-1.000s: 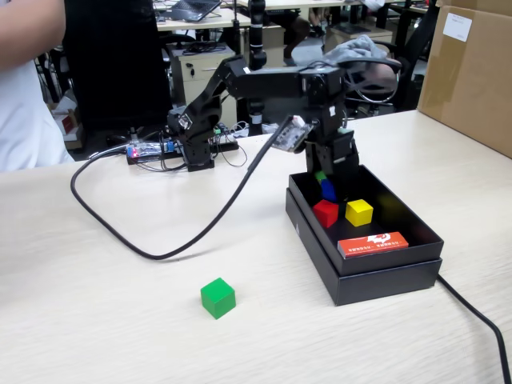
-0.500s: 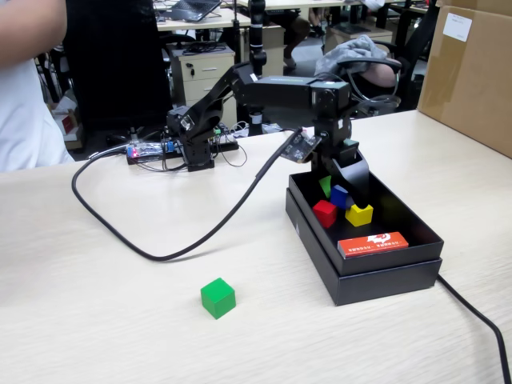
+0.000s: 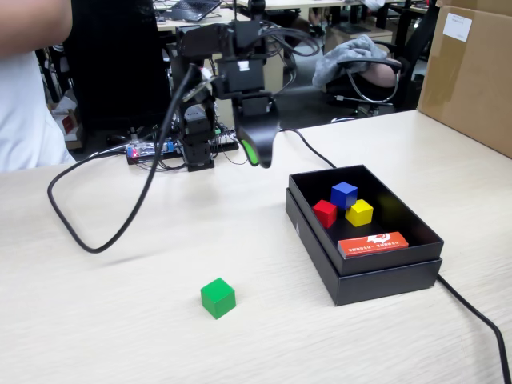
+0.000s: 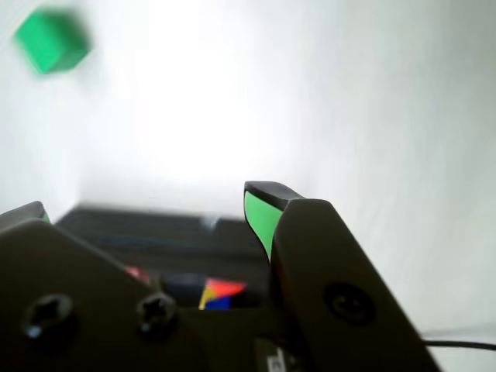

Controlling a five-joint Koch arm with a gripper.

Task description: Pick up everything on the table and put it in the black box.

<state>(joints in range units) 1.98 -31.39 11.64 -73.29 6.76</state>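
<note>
A green cube (image 3: 218, 298) sits on the pale wooden table, left of and nearer the camera than the black box (image 3: 376, 272). In the box lie a blue cube (image 3: 344, 194), a red cube (image 3: 325, 213), a yellow cube (image 3: 359, 212) and a red-orange card (image 3: 373, 243). My gripper (image 3: 260, 156) hangs in the air at the back, above the table and left of the box's far corner, well away from the green cube. In the wrist view the gripper (image 4: 147, 211) is open and empty. The green cube (image 4: 50, 40) is blurred at top left and the box (image 4: 155, 232) shows between the jaws.
A black cable (image 3: 104, 240) loops over the table on the left, and another (image 3: 480, 320) runs off at the right front. The arm's base and electronics (image 3: 196, 148) stand at the back edge. A cardboard carton (image 3: 472, 72) stands at the back right. A person's arm (image 3: 24, 24) is at the top left.
</note>
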